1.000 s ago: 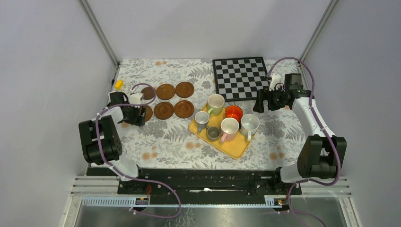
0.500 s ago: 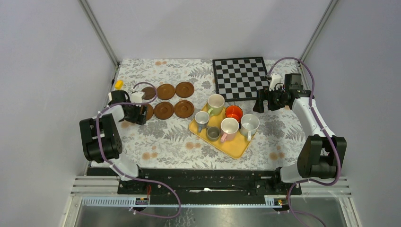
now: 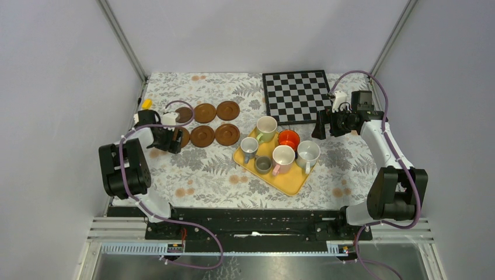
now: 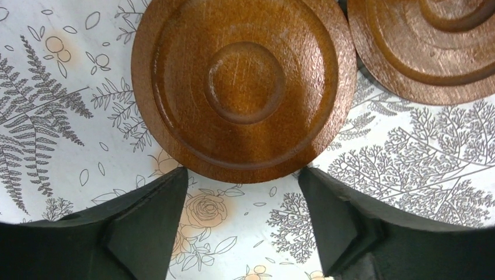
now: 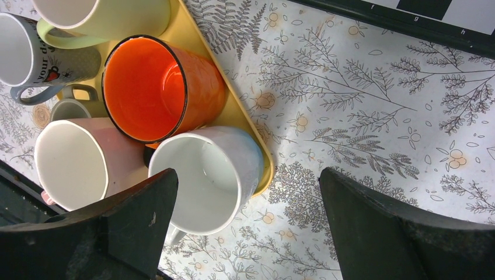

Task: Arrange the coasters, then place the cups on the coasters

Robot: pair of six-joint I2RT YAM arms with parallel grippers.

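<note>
Coasters first: I count six brown discs in two rows of three on the left side of the counter, and none carries a cup. My left tool is down at the near-left coaster. Compared with a second ago, that arm has drawn slightly farther from me and to the right, so from above a little less of the disc shows past the wrist.

On the left wrist camera the near-left coaster lies flat on the floral cloth. Its near rim sits right at the two black fingertips. The jaws stand apart, released, clamping nothing. The neighbouring coaster sits just beside it; whether the two rims touch I cannot tell.

Over on the right, nothing has shifted in that second. The right tool hangs just right of the yellow tray, jaws spread wide and holding nothing.

All six cups are packed together on the tray. The right wrist camera looks down into the white cup and the orange-red cup, which stand side by side at the tray's edge. The chessboard lies on the far side of the tray, where it lay before.
</note>
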